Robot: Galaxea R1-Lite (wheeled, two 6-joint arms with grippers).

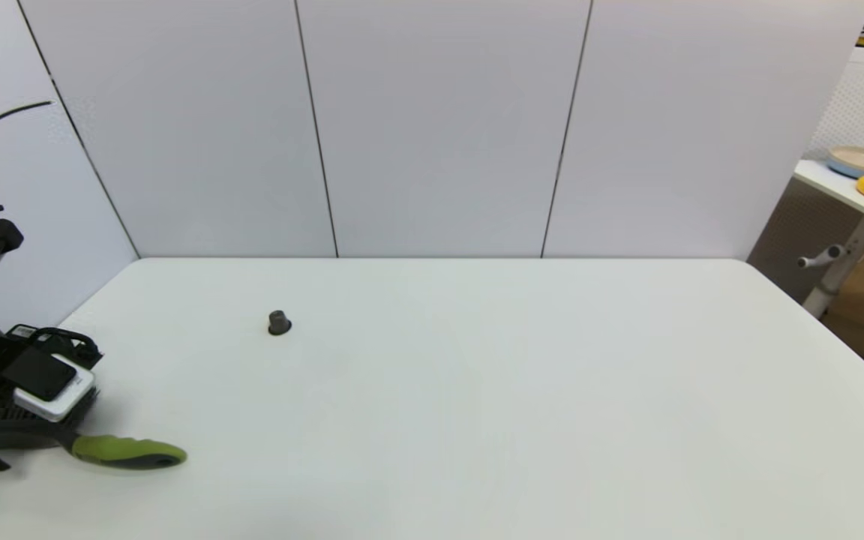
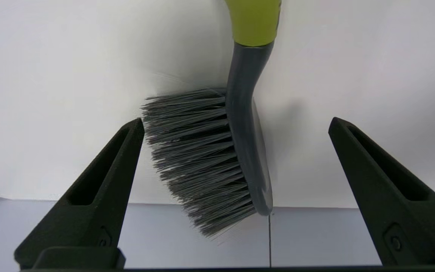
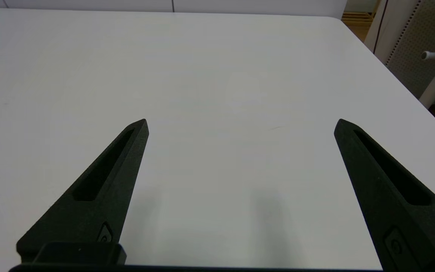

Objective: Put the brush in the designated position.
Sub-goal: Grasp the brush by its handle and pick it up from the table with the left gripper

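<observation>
Brush (image 2: 236, 151) between spread left gripper (image 2: 236, 126) fingers, head seemingly overhanging table edge

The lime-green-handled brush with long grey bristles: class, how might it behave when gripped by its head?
The grey bristles would probably flex. The grey plastic head looks stiff. The curved lime-green handle may swing down.
</observation>
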